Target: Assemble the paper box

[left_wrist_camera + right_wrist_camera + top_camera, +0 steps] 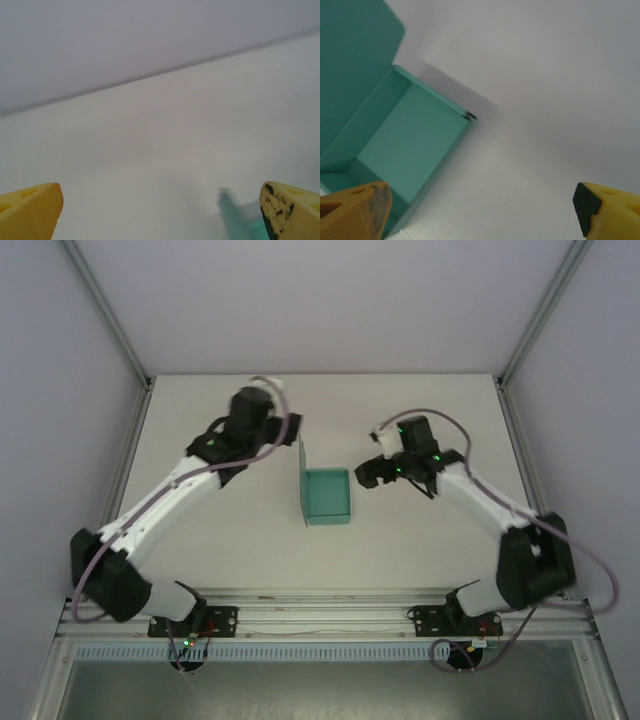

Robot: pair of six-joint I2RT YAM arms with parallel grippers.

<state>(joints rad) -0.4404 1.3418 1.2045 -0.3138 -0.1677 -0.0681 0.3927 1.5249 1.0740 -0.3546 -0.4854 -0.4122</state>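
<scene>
The teal paper box [328,497] sits on the table's middle as an open rectangular box, its lid flap [300,478] standing upright on the left side. In the right wrist view the box's empty inside [410,135] and raised lid [355,60] lie at the left. My right gripper [371,474] hovers just right of the box, its jaws open and empty [482,215]; its left finger [355,210] is over the box's near corner. My left gripper [279,431] is up and left of the lid, open and empty [160,215]. A teal edge of the box [231,214] shows near its right finger [290,210].
The white table [220,530] is walled in by pale panels with aluminium posts [105,310]. A metal rail [320,615] carrying both arm bases runs along the near edge. Cables loop off both arms.
</scene>
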